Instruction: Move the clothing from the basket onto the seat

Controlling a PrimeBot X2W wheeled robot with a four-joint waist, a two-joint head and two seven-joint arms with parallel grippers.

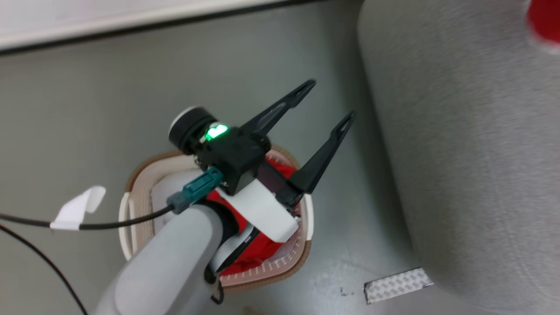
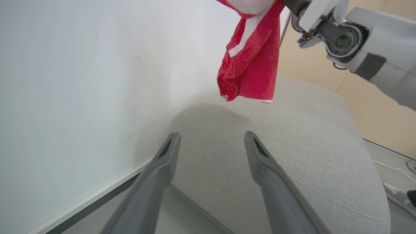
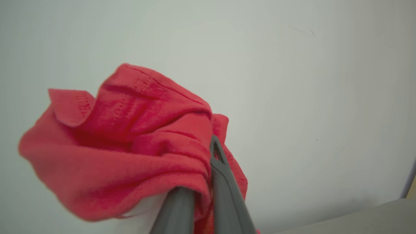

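The cream basket (image 1: pixel 141 174) with its brown rim sits on the grey floor, mostly under my left forearm. Red clothing (image 1: pixel 256 253) with white trim lies inside it. My left gripper (image 1: pixel 330 99) hovers above the basket, open and holding nothing, its fingers pointing toward the grey seat (image 1: pixel 459 153). In the left wrist view the same gripper (image 2: pixel 211 135) faces the seat (image 2: pixel 286 152). A red garment (image 2: pixel 252 65) with a white stripe hangs above the seat. My right gripper (image 3: pixel 208 156) is shut on that garment (image 3: pixel 130 146), which shows as a red blur (image 1: pixel 544 19) at the upper right.
A white wall (image 2: pixel 81 81) with a dark baseboard runs behind the seat. A black cable with a white tape tag (image 1: pixel 78 208) crosses the floor left of the basket. A patterned tape strip (image 1: pixel 396 284) lies by the seat's base. A shoe (image 2: pixel 398 196) rests beyond the seat.
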